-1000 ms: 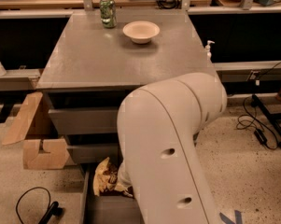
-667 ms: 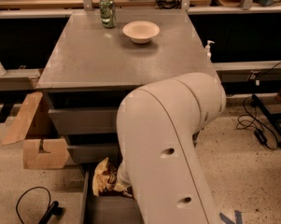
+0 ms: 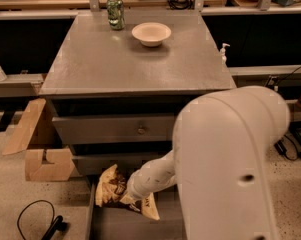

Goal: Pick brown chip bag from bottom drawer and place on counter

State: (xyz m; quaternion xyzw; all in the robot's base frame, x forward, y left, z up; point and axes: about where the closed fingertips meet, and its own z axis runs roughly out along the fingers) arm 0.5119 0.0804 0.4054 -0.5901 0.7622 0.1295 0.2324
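Note:
The brown chip bag [image 3: 114, 186] stands tilted at the back of the open bottom drawer [image 3: 125, 227], below the cabinet's front. My gripper [image 3: 132, 195] reaches down from the right and sits against the middle of the bag, hidden behind my white wrist. Part of the bag [image 3: 149, 208] shows below the wrist. My bulky white arm [image 3: 230, 164] fills the lower right and hides the right side of the drawer. The grey counter [image 3: 115, 64] lies above.
A green soda can [image 3: 115, 12] and a white bowl [image 3: 151, 33] stand at the back of the counter. A cardboard box [image 3: 40, 151] and a black cable [image 3: 37, 221] lie on the floor to the left. The upper drawers [image 3: 110, 129] are shut.
My arm's bulk has shifted to the right, uncovering the forearm and more of the drawers. The bag and the wrist at it stay in about the same place.

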